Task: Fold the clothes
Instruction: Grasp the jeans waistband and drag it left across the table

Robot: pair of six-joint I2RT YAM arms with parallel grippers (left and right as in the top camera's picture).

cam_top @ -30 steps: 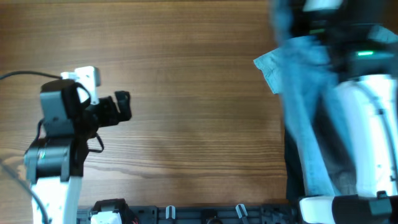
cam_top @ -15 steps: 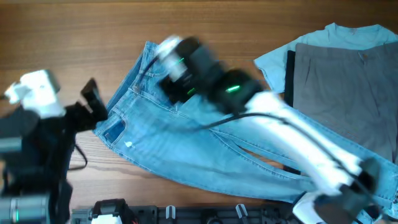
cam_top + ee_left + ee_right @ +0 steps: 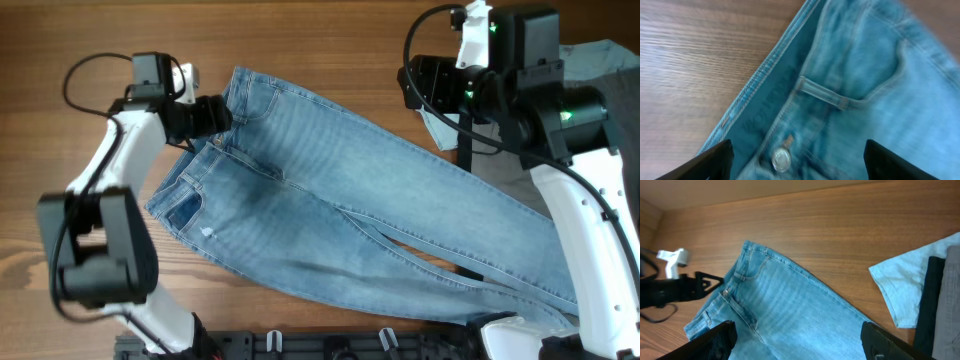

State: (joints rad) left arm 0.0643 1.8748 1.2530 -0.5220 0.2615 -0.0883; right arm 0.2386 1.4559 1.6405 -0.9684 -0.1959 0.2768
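Light-blue denim jeans [image 3: 330, 200] lie spread diagonally on the wooden table [image 3: 330, 40], waist at the upper left, legs running to the lower right. My left gripper [image 3: 222, 112] hovers open over the waistband; in the left wrist view its fingers [image 3: 710, 162] stand far apart on either side of the metal button [image 3: 781, 159]. My right gripper [image 3: 408, 85] is open above the table at the upper right, and nothing is between its fingers [image 3: 715, 340], with the jeans [image 3: 790, 305] below. A pale-blue T-shirt sleeve [image 3: 437, 125] and grey trousers [image 3: 620, 75] lie at the right, mostly hidden by the right arm.
A dark strip of cloth [image 3: 929, 300] lies between the T-shirt [image 3: 900, 285] and the grey trousers [image 3: 951, 305]. A black rack [image 3: 330, 345] runs along the table's front edge. Bare wood shows at the far left and along the back.
The right arm swept the jeans from the right side across the table, let go and drew back to the upper right. The left arm came down from the front left to the waistband.
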